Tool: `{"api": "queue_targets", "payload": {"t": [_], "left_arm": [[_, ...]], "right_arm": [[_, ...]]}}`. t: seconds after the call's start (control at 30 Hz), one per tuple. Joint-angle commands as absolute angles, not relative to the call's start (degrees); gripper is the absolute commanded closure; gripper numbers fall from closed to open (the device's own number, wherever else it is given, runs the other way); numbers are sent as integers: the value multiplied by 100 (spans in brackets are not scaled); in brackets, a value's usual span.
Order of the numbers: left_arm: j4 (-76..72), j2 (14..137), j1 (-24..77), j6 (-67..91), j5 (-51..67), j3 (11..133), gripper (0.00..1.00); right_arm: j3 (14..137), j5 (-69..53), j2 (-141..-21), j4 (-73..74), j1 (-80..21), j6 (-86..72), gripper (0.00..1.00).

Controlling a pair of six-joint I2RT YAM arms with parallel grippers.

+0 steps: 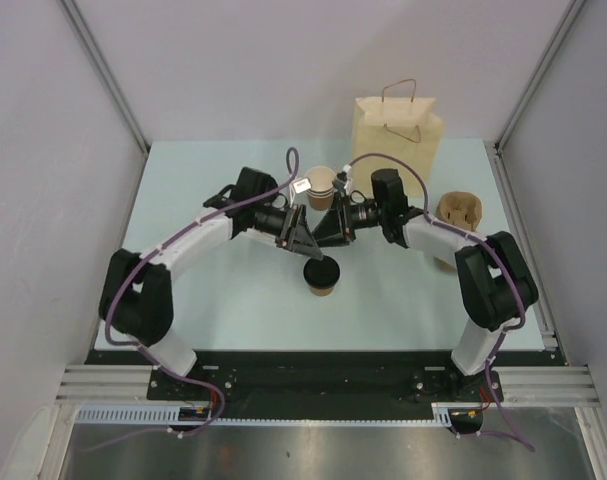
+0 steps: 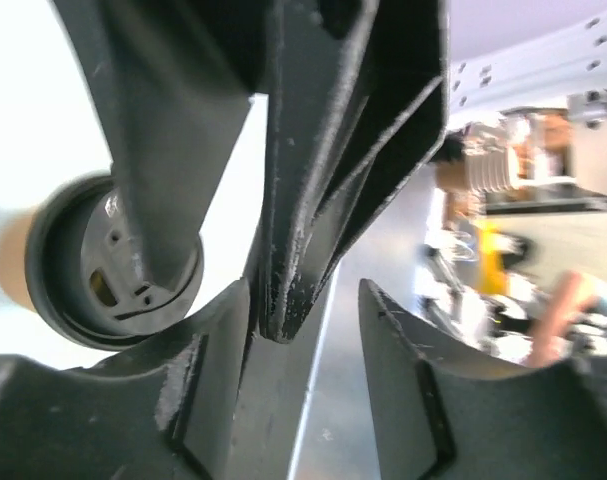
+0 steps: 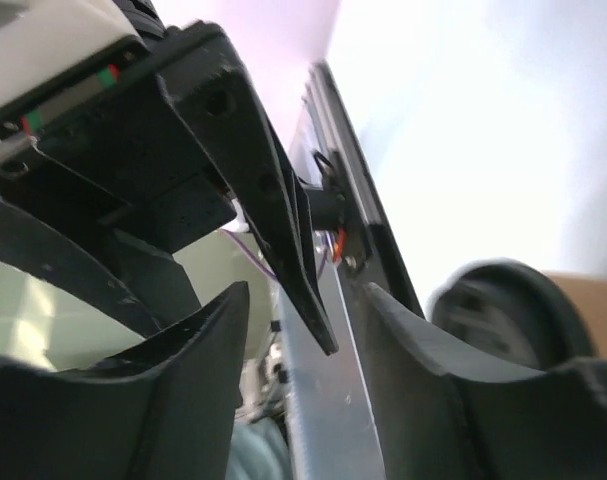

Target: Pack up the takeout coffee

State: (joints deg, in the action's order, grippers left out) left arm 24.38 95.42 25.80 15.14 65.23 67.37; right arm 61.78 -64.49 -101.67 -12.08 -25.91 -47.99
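Here the coffee cup (image 1: 321,276), black lid on, is sitting near the middle of the worktop (image 1: 213,300). The left claw (image 1: 305,243) and right claw (image 1: 329,232) are hanging close over it, tips nearly meeting, each gaping partway and gripping nothing. The paper bag (image 1: 397,128) is standing at the far edge.

The left pincer (image 1: 308,245) and the right pincer (image 1: 329,232) angle inward, tips interleaved, each with jaws parted.
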Motion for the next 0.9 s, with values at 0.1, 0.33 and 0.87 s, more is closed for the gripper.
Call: {"api": "queue_targets", "payload": {"t": [0.1, 0.33, 0.87], "left_arm": [[3637, 8701, 2593, 161, 4319, 7944, 39], [4254, 8895, 3250, -966, 2454, 8508, 0], [5142, 10256, 4553, -1731, 1231, 9457, 1]], "right_arm": [[6732, -6452, -9238, -874, -1892, -4616, 37], [6741, -5687, -8772, 1325, -846, -2771, 8], [6741, -4843, -8314, 2320, -650, -1784, 0]]}}
